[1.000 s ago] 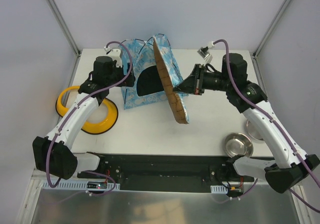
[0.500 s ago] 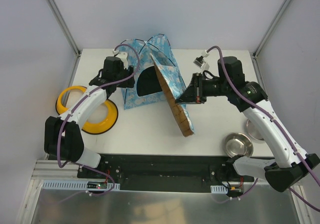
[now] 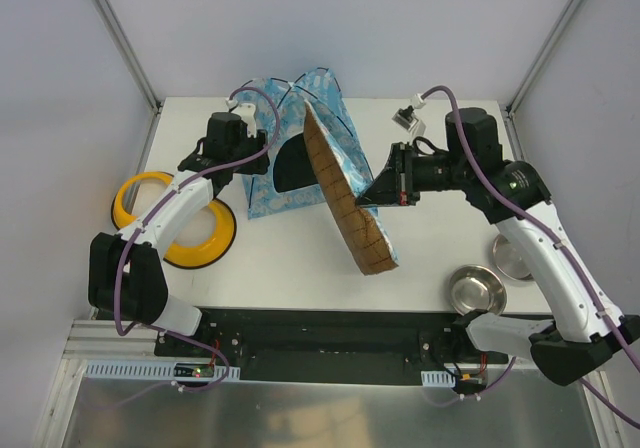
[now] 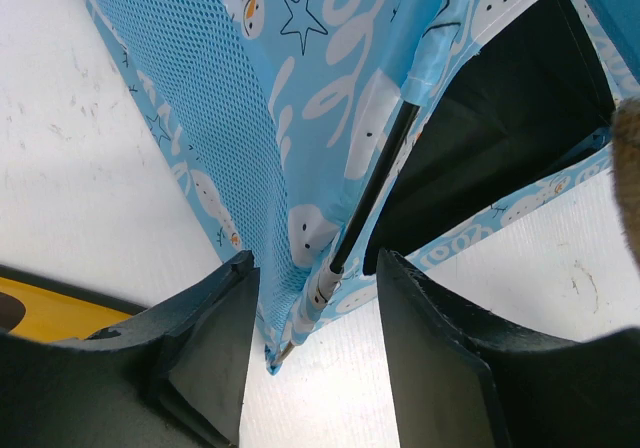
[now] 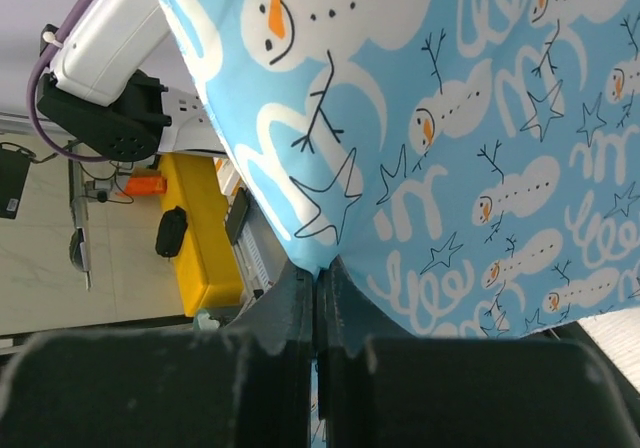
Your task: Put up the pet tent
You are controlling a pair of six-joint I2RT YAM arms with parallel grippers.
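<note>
The pet tent (image 3: 285, 163), light blue with white print and a dark doorway, stands at the back middle of the table. My left gripper (image 3: 257, 161) is open at its front left corner. In the left wrist view the tent's corner (image 4: 290, 298) and a thin black pole (image 4: 372, 190) lie between my open fingers (image 4: 215, 338), untouched. My right gripper (image 3: 366, 196) is shut on the edge of the flat mat (image 3: 345, 203) and holds it up on edge, brown quilted underside towards the camera. The right wrist view shows the mat's blue print (image 5: 450, 118) pinched in my gripper (image 5: 318, 276).
A yellow double bowl holder (image 3: 135, 190) sits at the table's left edge, partly under my left arm. Two steel bowls (image 3: 475, 290) (image 3: 508, 258) lie at the front right. The raised mat leans against the tent's right side.
My left gripper moved in to the tent's front left corner. My right gripper turned the mat, so its lower end swung right and more brown underside shows.
</note>
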